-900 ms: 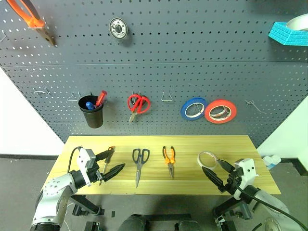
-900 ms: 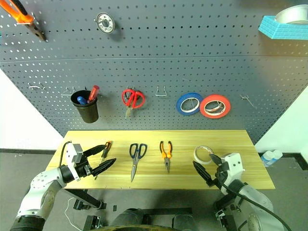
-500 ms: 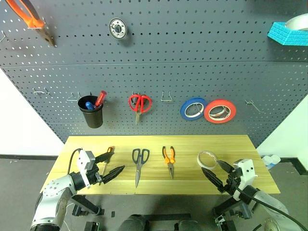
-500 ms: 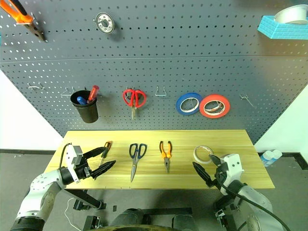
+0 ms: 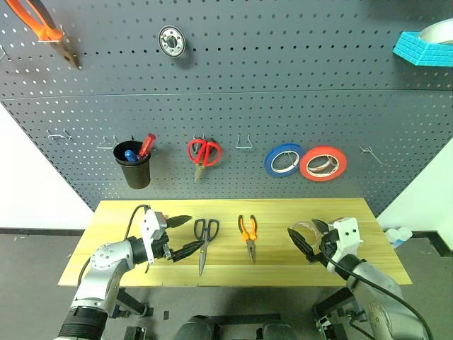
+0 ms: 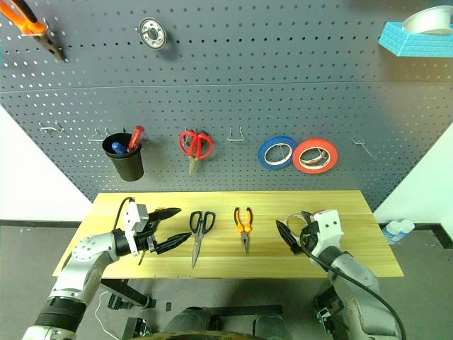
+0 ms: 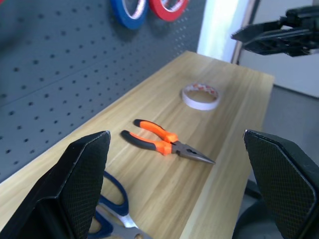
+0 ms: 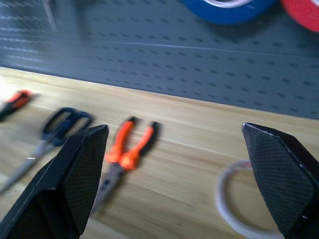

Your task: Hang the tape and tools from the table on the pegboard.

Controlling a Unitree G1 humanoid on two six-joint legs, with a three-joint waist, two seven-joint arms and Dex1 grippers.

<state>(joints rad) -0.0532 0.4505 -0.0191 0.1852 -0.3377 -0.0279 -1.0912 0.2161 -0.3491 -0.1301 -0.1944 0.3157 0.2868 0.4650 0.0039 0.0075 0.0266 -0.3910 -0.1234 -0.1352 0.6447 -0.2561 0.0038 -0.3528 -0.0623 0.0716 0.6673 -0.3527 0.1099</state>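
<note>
We see the cream tape (image 7: 200,96) lying flat on the desk (image 5: 283,269), toward its right end, just ahead of our right gripper (image 5: 306,242), whose fingers stand wide apart and hold nothing. Our left gripper (image 5: 185,235) hovers over the desk's left part, fingers equally wide, beside the dark-handled scissors (image 5: 204,238); orange pliers (image 5: 248,234) lie between scissors and tape. On the pegboard (image 5: 283,71) hang red scissors (image 5: 203,152), a blue roll (image 5: 284,160) and a red-orange roll (image 5: 323,163). We can read no writing or labels.

Cream tape roll (image 7: 200,96) flat on wood-grain table (image 5: 354,212), below dark pegboard (image 5: 283,71).
</note>
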